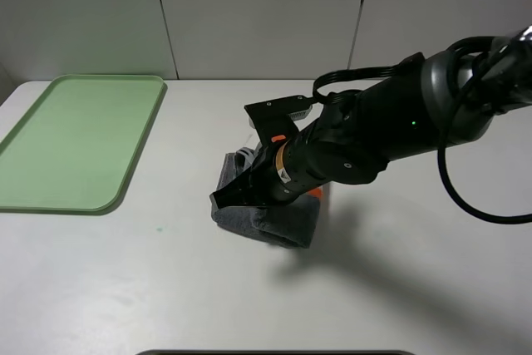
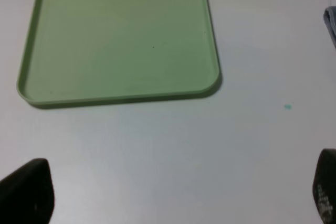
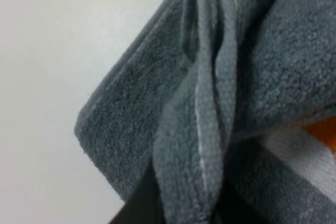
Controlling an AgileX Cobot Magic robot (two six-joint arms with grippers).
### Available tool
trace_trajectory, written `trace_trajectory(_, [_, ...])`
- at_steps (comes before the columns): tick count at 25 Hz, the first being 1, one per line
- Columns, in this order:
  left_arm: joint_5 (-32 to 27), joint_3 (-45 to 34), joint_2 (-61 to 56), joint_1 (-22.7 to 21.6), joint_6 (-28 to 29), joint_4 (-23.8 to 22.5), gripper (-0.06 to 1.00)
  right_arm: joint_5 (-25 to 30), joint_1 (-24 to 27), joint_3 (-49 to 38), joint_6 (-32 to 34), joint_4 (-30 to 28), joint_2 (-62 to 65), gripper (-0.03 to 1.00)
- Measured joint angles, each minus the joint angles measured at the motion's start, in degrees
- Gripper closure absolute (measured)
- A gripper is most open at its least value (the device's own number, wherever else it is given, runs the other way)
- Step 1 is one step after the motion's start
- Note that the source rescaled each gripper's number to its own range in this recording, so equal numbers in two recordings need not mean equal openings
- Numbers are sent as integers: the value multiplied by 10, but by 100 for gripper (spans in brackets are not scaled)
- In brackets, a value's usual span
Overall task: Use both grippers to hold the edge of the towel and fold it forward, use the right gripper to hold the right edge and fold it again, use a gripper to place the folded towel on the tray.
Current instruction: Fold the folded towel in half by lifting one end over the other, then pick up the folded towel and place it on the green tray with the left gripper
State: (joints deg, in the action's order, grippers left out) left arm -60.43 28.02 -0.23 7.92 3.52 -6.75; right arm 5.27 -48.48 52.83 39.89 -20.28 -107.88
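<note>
The grey towel (image 1: 278, 226) lies folded in a thick bundle in the middle of the white table. My right arm reaches across it, and my right gripper (image 1: 230, 198) is at the towel's left edge. The right wrist view shows towel layers (image 3: 136, 129) bunched and pinched very close to the camera, so the gripper is shut on the towel. The light green tray (image 1: 125, 180) sits empty at the far left, apart from the towel. My left gripper (image 2: 176, 198) is open and empty above bare table near the tray's rim (image 2: 121, 98). The left arm is out of the exterior view.
An orange part of the towel shows beside the right gripper, and also in the right wrist view (image 3: 320, 129). A sliver of the towel (image 2: 331, 22) shows at the edge of the left wrist view. A small teal speck (image 2: 287, 107) is on the table.
</note>
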Motion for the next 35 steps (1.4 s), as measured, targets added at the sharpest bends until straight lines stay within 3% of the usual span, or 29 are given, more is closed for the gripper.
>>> trace_trajectory(7, [0, 0, 0, 0, 0, 0, -6, -47, -7, 0, 0, 0, -2, 85])
trace_trajectory(9, [0, 0, 0, 0, 0, 0, -6, -76, -17, 0, 0, 0, -3, 56])
trace_trajectory(11, [0, 0, 0, 0, 0, 0, -6, -105, -21, 0, 0, 0, -3, 20])
trace_trajectory(14, [0, 0, 0, 0, 0, 0, -6, -140, -22, 0, 0, 3, -3, 2])
trace_trajectory(25, [0, 0, 0, 0, 0, 0, -6, -163, -22, 0, 2, 6, -3, -3])
trace_trajectory(35, [0, 0, 0, 0, 0, 0, -6, -100, -22, 0, -15, 6, 47, -3])
